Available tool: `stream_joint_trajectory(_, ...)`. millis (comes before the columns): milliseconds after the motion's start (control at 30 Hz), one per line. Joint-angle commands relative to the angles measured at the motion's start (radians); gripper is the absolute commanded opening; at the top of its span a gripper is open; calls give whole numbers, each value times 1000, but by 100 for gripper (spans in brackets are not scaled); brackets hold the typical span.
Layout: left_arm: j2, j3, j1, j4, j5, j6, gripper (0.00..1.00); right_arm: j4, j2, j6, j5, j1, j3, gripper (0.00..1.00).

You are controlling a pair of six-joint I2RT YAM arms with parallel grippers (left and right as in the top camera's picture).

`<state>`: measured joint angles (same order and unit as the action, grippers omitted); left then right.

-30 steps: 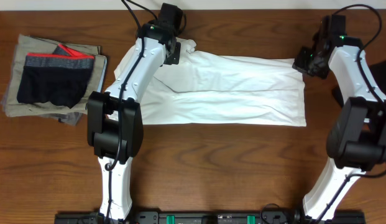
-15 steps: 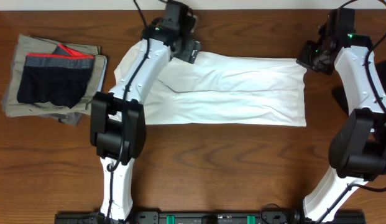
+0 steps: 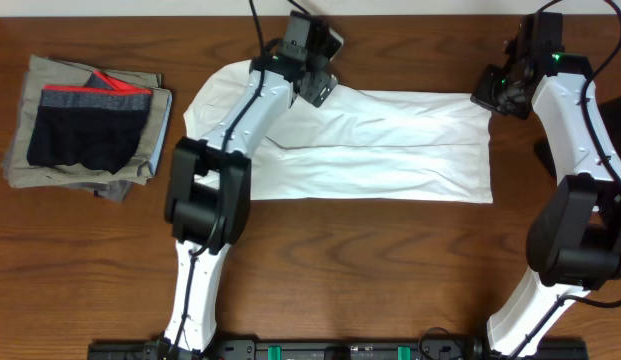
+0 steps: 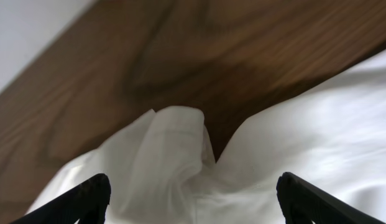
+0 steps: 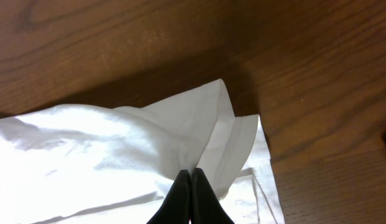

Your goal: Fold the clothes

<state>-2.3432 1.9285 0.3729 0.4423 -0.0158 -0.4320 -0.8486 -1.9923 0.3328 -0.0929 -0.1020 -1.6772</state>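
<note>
The white T-shirt lies flat on the wooden table as a long band, folded lengthwise, with its hem to the right. My left gripper hovers over its upper left end, open. In the left wrist view the two fingertips stand wide apart over a bunched peak of white cloth, touching nothing. My right gripper is at the shirt's upper right corner. Its closed tips pinch a fold of the T-shirt beside the hem.
A khaki-grey folded pile with black shorts on top sits at the far left. The table's back edge runs just behind both grippers. A dark object shows at the right edge, past the right arm.
My left gripper has opened and let go of the shirt's upper left end, then moved right and back. The bunched cloth has dropped onto the shirt. The right gripper has held its place.
</note>
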Motion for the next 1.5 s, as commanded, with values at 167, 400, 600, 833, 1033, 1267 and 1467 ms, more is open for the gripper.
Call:
stream_joint_trajectory(167,-63,6,-10,-52,-69,-73,85,2,11,-27,7,7,-8,1)
stream_joint_trajectory(400,-81,6,-14,-92,-116,-73,79,2,11,-35,7,8,-8,1)
stream_joint_trajectory(600,-94,6,-21,-102,-116,-73,71,2,11,-35,6,8,-8,1)
stream_joint_trajectory(833,-111,6,-29,-127,-117,-72,61,-1,11,-50,6,8,-8,1)
stream_joint_trajectory(1033,-108,6,-26,-145,-171,-60,49,-3,11,-50,7,8,-8,1)
stream_joint_trajectory(1267,-61,6,-22,-118,-241,78,33,-23,11,-49,32,8,-8,1)
stream_joint_trajectory(1467,8,6,-22,-34,-241,192,25,-56,11,-48,78,8,-8,1)
